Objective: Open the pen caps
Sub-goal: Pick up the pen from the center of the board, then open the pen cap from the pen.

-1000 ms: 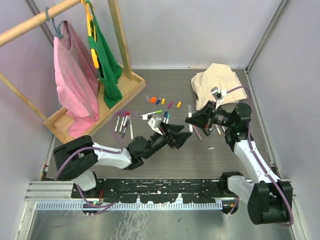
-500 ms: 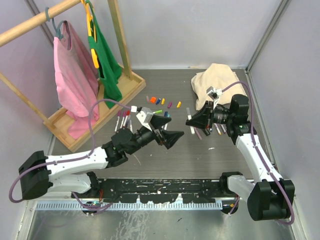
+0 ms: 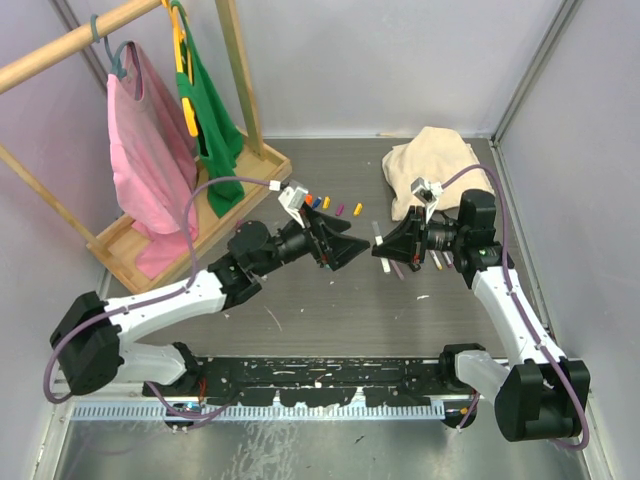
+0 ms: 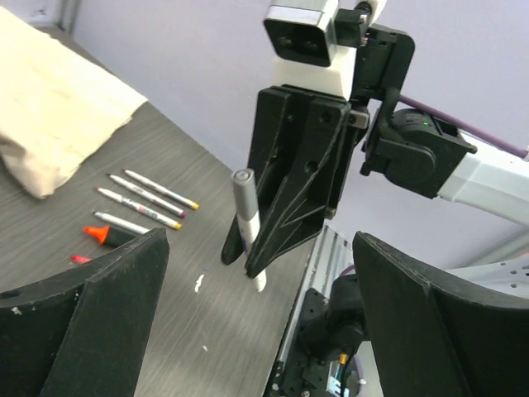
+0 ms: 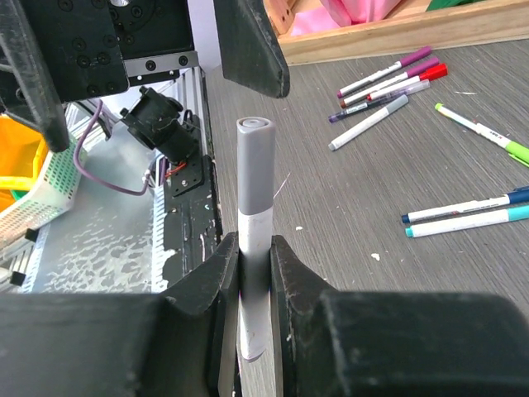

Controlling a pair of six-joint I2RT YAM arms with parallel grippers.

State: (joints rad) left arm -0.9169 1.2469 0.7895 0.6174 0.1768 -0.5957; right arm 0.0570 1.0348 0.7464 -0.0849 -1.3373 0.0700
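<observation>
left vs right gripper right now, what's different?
The left gripper is open, jaws spread wide; the right gripper is shut. The left gripper holds nothing; the right gripper clamps a white-barrelled pen, its gray cap sticking out beyond the grip. Shared: both are off the table, pointing at each other, nearly tip to tip.

A robotics lab test cell; plain pale walls (image 3: 400, 60) box in a dark wood-grain table (image 3: 330, 310); an aluminium rail (image 3: 100, 383) along the bottom edge carries black robot arm bases (image 3: 520, 400); a wooden clothes rack (image 3: 243, 80) stands at upper left; a beige cloth (image 3: 430, 165) lies at upper right.
</observation>
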